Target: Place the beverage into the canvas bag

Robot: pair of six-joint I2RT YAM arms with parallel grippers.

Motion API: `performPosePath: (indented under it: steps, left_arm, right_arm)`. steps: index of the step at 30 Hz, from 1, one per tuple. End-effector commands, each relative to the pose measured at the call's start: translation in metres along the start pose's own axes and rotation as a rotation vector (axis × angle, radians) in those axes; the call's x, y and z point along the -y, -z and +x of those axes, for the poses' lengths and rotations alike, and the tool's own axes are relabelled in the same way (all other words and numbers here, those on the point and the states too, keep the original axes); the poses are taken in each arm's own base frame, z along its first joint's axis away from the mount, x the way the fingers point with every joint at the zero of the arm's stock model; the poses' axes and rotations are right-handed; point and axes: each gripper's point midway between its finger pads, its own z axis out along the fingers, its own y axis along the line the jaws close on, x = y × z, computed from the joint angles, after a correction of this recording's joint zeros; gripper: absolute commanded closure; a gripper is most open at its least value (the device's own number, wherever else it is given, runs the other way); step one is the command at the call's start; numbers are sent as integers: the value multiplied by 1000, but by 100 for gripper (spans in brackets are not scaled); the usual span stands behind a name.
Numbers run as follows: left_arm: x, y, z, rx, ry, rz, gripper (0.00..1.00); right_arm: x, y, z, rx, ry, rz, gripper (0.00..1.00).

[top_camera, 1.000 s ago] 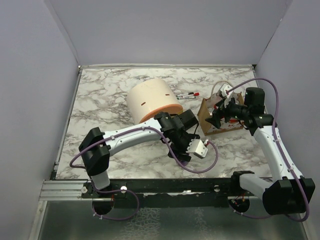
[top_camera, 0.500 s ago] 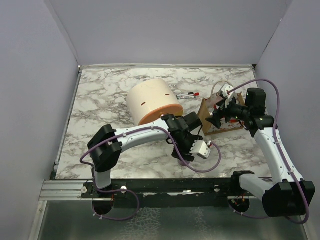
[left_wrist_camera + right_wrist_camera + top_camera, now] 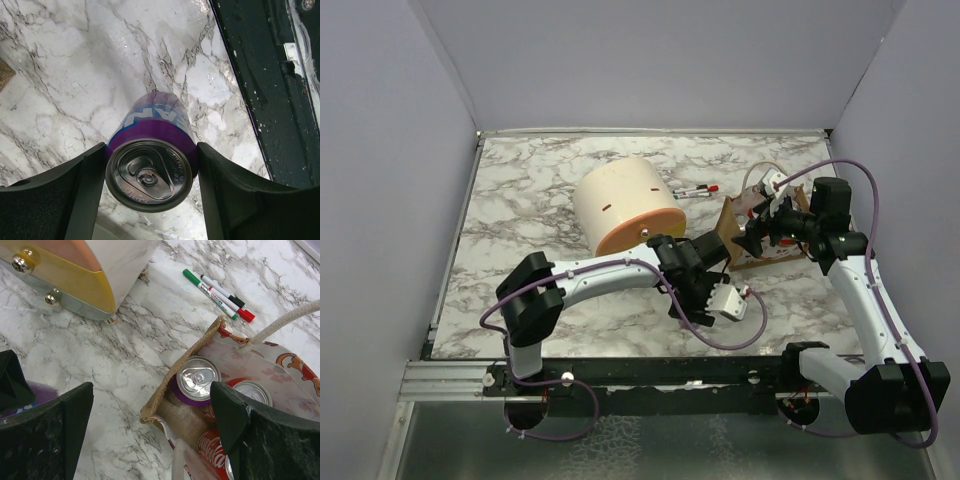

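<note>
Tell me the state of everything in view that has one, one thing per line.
left gripper: shut on the purple can
purple can: sealed, gripped
right gripper: open, over the canvas bag
canvas bag: mouth open, partly filled
bagged cans: upright, sealed
markers: capped, lying flat

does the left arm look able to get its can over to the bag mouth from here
Probably yes. The left gripper holds the purple can just beside the canvas bag, whose mouth stands open with room inside. The right gripper, open over its rim, may crowd the way.
</note>
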Motion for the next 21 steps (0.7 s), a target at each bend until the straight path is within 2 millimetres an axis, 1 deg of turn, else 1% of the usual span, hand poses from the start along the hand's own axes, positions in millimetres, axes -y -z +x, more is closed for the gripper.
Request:
performPosePath:
  steps: [1, 2, 3, 4, 6, 8, 10, 14, 17, 19, 20, 21]
  left_arm:
    - [-6, 2, 0, -29, -19, -90, 39]
    - [-5, 3, -1, -27, -17, -94, 35]
    - [-4, 4, -3, -25, -18, -98, 24]
    - [-3, 6, -4, -22, -16, -102, 18]
    - [-3, 11, -7, -15, -18, -112, 9]
    - [-3, 19, -11, -5, -23, -127, 2]
    - [-3, 27, -13, -2, -26, -147, 1]
    - [-2, 61, -22, 37, -71, -225, 1]
    - [-1, 85, -23, 55, -90, -295, 1]
    - [-4, 106, -26, 82, -92, -348, 1]
    - [-3, 110, -17, 78, -75, -355, 1]
    - [-9, 123, -13, 98, -51, -389, 1]
  right_arm:
    - [6, 1, 0, 3, 16, 26, 0]
    - [6, 1, 0, 2, 18, 28, 0]
    - [6, 1, 0, 2, 20, 30, 0]
    - [7, 1, 0, 1, 21, 34, 0]
    - [7, 1, 1, 0, 22, 33, 0]
    - [6, 1, -1, 3, 25, 28, 0]
    - [5, 3, -4, 11, 32, 23, 0]
    - [-5, 5, -14, 35, 49, -34, 0]
    - [-14, 7, -19, 33, 54, -96, 0]
    - [-17, 9, -22, 28, 54, -115, 0]
    - [-19, 10, -25, 28, 56, -122, 0]
    - [-20, 10, -26, 23, 53, -127, 0]
